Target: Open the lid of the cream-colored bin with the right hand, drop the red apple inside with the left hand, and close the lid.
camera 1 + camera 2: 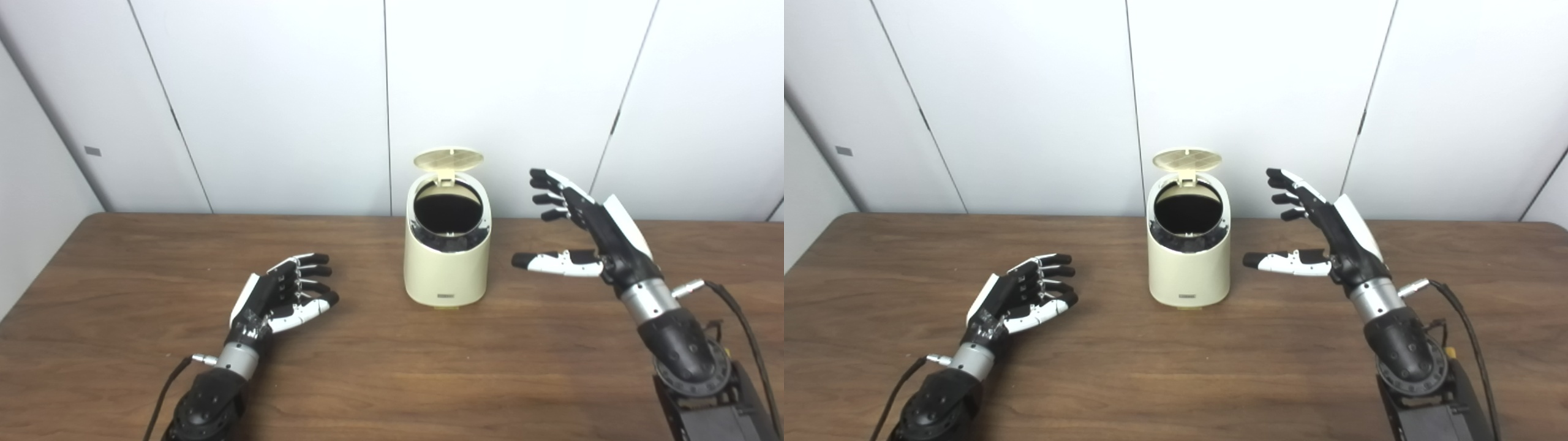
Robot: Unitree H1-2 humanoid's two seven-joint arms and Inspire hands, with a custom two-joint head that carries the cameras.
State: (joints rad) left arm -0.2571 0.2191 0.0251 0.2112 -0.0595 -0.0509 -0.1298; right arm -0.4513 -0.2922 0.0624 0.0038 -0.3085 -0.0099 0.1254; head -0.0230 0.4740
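Bin: a cream-colored bin [447, 257] of smooth glossy plastic, rounded and slightly tapered, is stood upright at the middle of the worktop, toward its far edge. A small dark label is seen low on its front.
Lid: the round cream lid [448, 158] is raised on a rear hinge; fine ribbing is seen on its underside.
Opening: a dark circular mouth with a black inner rim is exposed, slanted toward the viewer. What lies inside cannot be made out.
Apple: no red apple is seen on the worktop or in either hand.
Left hand: the black-and-white left hand [283, 295] is held low over the worktop, well to the left of the bin, fingers loosely curled and apart, nothing held.
Right hand: the right hand [1323, 229] is raised to the right of the bin, clear of it, fingers spread wide and thumb extended toward the bin, nothing held.
Worktop: a dark brown wood-grain worktop [392, 367] with a matte finish.
Room: plain white wall panels [275, 92] divided by thin dark seams.
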